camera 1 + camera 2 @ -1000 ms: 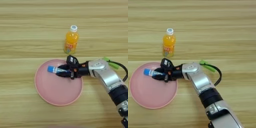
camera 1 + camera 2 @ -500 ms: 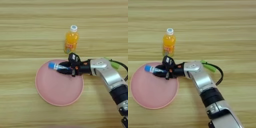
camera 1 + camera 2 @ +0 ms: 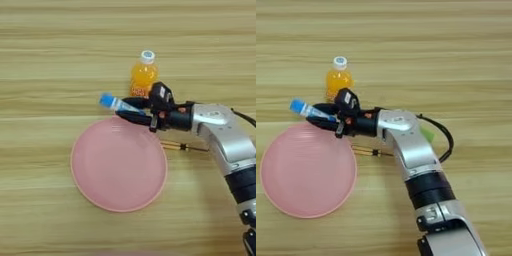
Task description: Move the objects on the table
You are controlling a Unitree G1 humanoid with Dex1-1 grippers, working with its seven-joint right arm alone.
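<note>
My right gripper [image 3: 131, 111] is shut on the blue tube [image 3: 114, 103], whose blue end sticks out to the left. The tube hangs over the far rim of a pink plate [image 3: 115, 170], just in front of the upright orange-drink bottle [image 3: 144, 75]. That plate has nothing on it. The thin yellow-and-black screwdriver [image 3: 182, 146] lies on the wooden table [image 3: 45, 60] right of the plate, under my forearm. A bit of the green bar [image 3: 427, 134] peeks out behind the forearm, mostly hidden.
My silver forearm [image 3: 411, 155] crosses from the bottom right, with a black cable [image 3: 446, 142] looping off it.
The gripper has lifted the blue tube higher. The screwdriver now shows beneath the arm.
</note>
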